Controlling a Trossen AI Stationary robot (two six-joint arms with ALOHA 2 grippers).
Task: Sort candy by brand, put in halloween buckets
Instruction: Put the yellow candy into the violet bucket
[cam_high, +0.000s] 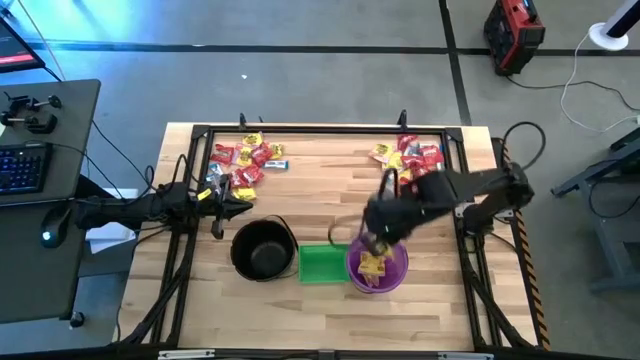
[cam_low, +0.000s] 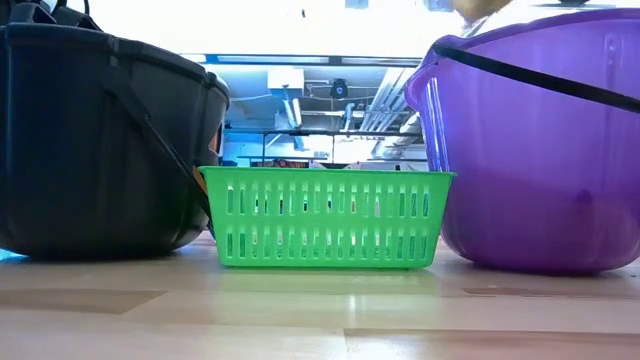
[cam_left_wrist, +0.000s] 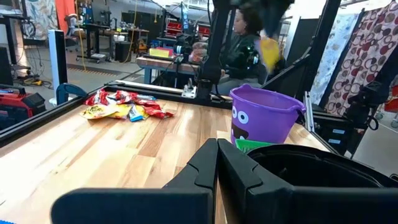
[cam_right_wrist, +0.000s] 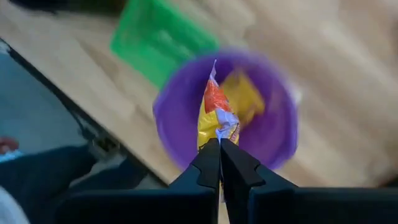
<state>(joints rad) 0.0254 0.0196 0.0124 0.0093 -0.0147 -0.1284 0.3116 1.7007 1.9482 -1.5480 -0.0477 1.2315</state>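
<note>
Yellow candy (cam_right_wrist: 214, 115) pinched, purple bucket (cam_right_wrist: 180, 124) blurred

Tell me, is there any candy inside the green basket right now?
No. In the high view the green basket shows only its bare floor, while yellow candy lies in the purple bucket beside it.

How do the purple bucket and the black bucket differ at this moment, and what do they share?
The purple bucket has yellow candy inside; the black bucket looks empty from above. The right gripper, shut on a yellow candy, hangs over the purple bucket; the shut left gripper waits beside the black bucket. Both are round, upright, and flank the green basket.
</note>
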